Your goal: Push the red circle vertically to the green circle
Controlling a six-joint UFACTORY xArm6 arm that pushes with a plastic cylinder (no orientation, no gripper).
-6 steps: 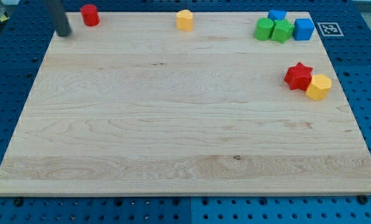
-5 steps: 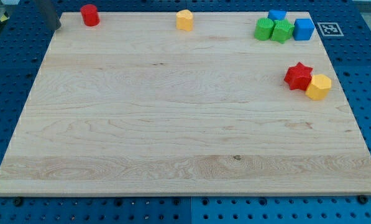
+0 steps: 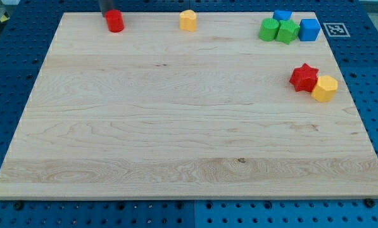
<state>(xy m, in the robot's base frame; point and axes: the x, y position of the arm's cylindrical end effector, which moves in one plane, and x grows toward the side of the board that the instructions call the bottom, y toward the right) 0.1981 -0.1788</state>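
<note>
The red circle (image 3: 114,20) stands near the board's top edge, left of centre. My tip (image 3: 107,12) is at the view's top edge, touching the red circle's upper left side; only a short dark stub of the rod shows. The green circle (image 3: 269,29) stands at the top right, far to the right of the red circle, touching a green star (image 3: 288,31).
A yellow block (image 3: 188,20) stands on the top edge between the red circle and the green circle. Two blue blocks (image 3: 282,15) (image 3: 309,29) adjoin the green pair. A red star (image 3: 304,77) and a yellow hexagon (image 3: 325,88) touch at the right.
My tip has moved from the board's top left corner rightwards to the red circle. The red circle has shifted right and slightly down. The other blocks have not moved.
</note>
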